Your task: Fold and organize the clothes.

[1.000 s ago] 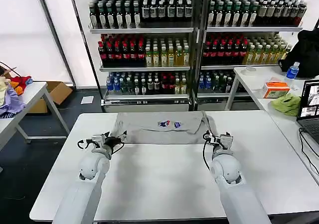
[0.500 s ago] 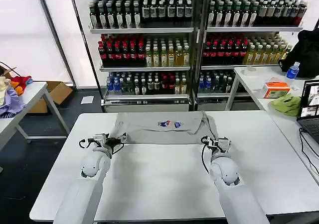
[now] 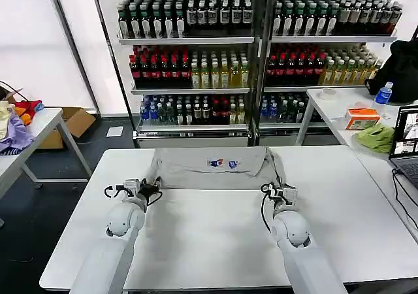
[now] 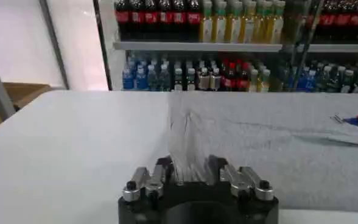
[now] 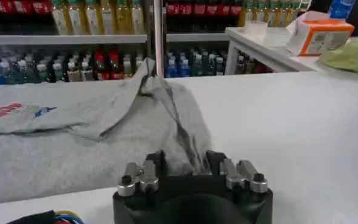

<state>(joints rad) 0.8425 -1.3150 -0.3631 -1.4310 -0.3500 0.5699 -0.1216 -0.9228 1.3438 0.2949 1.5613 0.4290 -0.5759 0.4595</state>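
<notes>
The T-shirt lies spread across the far part of the tabletop, logo up, its near hem running from one gripper to the other. The left gripper has its jaws clamped on the hem's left corner, the cloth bunched up between them in the left wrist view. The right gripper grips the opposite corner the same way. Holding both corners keeps the edge taut and level, probably so the shirt can be pulled back toward the robot.
</notes>
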